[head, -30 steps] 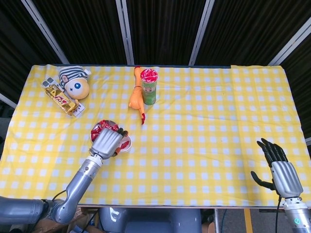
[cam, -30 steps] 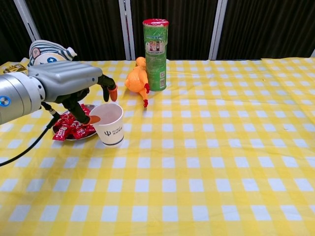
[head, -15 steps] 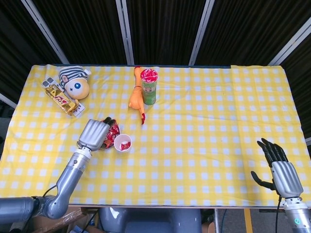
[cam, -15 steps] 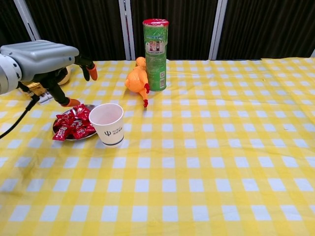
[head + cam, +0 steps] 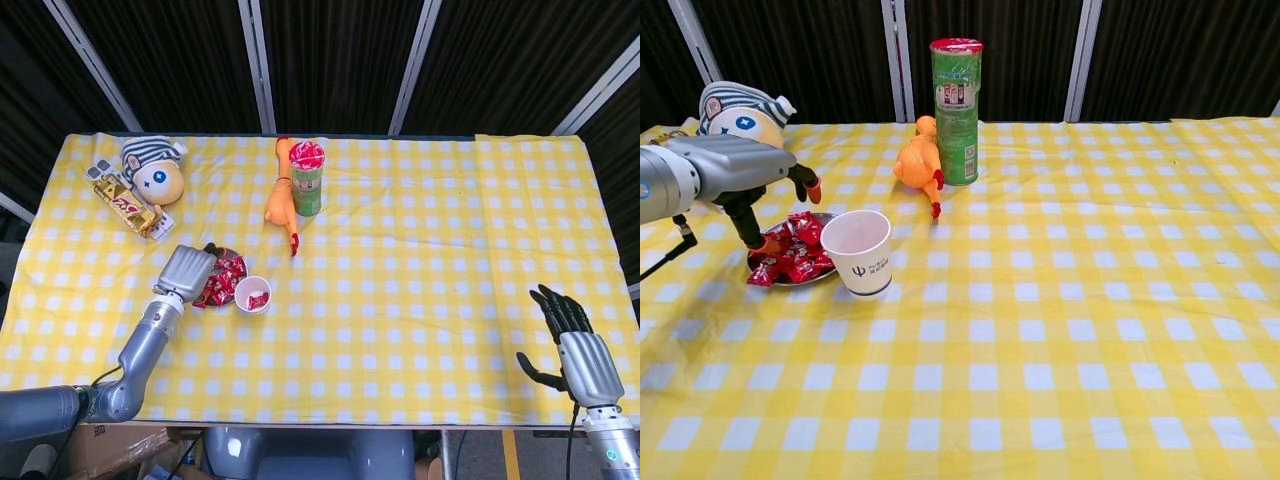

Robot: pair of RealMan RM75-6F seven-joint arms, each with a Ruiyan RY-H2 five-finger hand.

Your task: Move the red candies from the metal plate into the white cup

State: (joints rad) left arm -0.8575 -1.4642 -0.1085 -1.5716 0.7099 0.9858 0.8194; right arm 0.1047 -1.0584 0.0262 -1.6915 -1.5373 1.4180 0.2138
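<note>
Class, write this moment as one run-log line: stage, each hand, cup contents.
stage: reaching for candies | left hand: over metal plate, holding nothing | right hand: idle, open | white cup: one red candy inside

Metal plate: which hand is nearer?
Left. The left hand hovers at the metal plate's left edge, over the candies; the right hand is far off at the table's opposite end.

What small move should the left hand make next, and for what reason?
Probably lower the left hand and pinch one of the red candies. It hangs open over the metal plate holding nothing, candies remain there, and the white cup stands beside it.
</note>
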